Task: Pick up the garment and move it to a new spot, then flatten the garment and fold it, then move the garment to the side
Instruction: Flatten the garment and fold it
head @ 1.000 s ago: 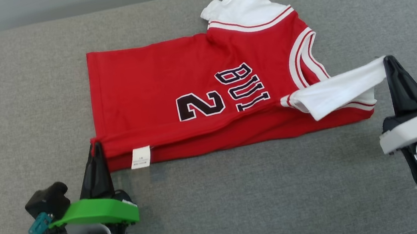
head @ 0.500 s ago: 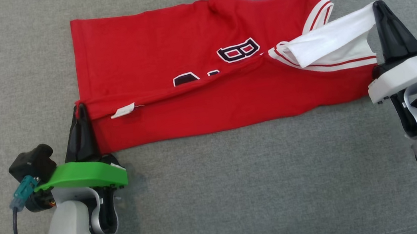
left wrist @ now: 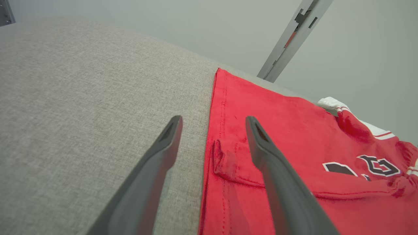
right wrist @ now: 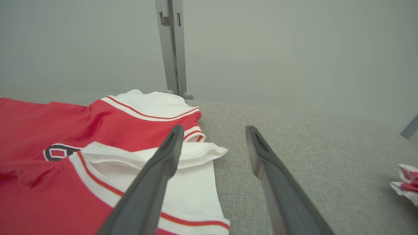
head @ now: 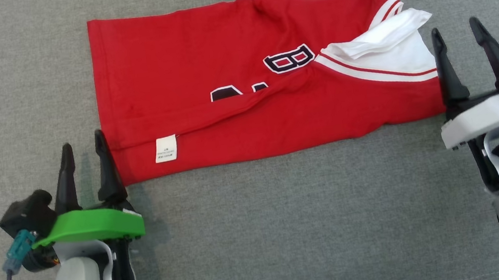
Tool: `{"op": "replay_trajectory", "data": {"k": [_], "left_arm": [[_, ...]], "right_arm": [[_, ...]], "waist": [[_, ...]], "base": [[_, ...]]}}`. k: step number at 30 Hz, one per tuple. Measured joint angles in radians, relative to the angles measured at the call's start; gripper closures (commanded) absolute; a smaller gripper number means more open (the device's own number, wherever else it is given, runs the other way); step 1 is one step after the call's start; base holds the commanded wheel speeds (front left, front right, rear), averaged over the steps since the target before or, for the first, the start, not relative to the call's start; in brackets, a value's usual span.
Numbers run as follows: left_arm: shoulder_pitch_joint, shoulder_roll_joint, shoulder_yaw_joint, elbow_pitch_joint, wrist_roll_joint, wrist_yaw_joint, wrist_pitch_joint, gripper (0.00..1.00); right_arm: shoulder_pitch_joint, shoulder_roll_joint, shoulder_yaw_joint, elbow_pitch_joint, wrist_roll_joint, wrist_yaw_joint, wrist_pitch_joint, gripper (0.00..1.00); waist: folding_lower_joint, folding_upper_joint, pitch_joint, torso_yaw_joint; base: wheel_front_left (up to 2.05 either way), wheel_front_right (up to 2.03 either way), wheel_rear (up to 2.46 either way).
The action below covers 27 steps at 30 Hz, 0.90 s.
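No longer pinching the red jersey (head: pixel 223 90): left gripper (head: pixel 82 141) and right gripper (head: pixel 454 26) spread open, empty, just beside its two near ends. Lies folded lengthwise on grey upholstery (head: pixel 290 226), white sleeve (head: pixel 381 40) dropped flat.

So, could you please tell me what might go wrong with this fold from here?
The white sleeve lies rumpled on the garment, so the next fold may trap creases. One finger of the open left claw overlaps the hem and could drag it. The folded edge runs slanted, so later folds may skew.
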Motion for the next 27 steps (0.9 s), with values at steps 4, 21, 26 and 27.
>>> {"op": "replay_trajectory", "data": {"k": [4, 21, 26, 27], "left_arm": [[0.048, 0.000, -0.018, 0.009, 0.030, 0.000, 0.000, 0.00], [-0.006, 0.006, -0.083, 0.237, 0.077, 0.000, -0.020, 0.58], [-0.034, 0.021, -0.174, 0.298, -0.012, 0.006, -0.025, 1.00], [-0.035, 0.019, -0.189, 0.302, -0.023, 0.006, -0.025, 1.00]], "right_arm": [[0.088, 0.007, -0.006, -0.001, 0.004, 0.000, 0.000, 0.00], [0.098, 0.042, -0.033, 0.190, -0.015, 0.000, -0.006, 1.00], [0.097, 0.046, -0.024, 0.203, 0.020, 0.000, -0.005, 1.00], [0.100, 0.045, -0.023, 0.199, 0.027, 0.000, -0.003, 1.00]], "waist": [[0.0000, 0.0000, -0.007, -0.003], [0.0000, 0.0000, 0.015, -0.006], [0.0000, 0.0000, 0.002, -0.001], [0.0000, 0.0000, -0.002, 0.000]], "base": [[0.00, 0.00, 0.00], [0.00, 0.00, 0.00], [0.00, 0.00, 0.00], [0.00, 0.00, 0.00]]}}
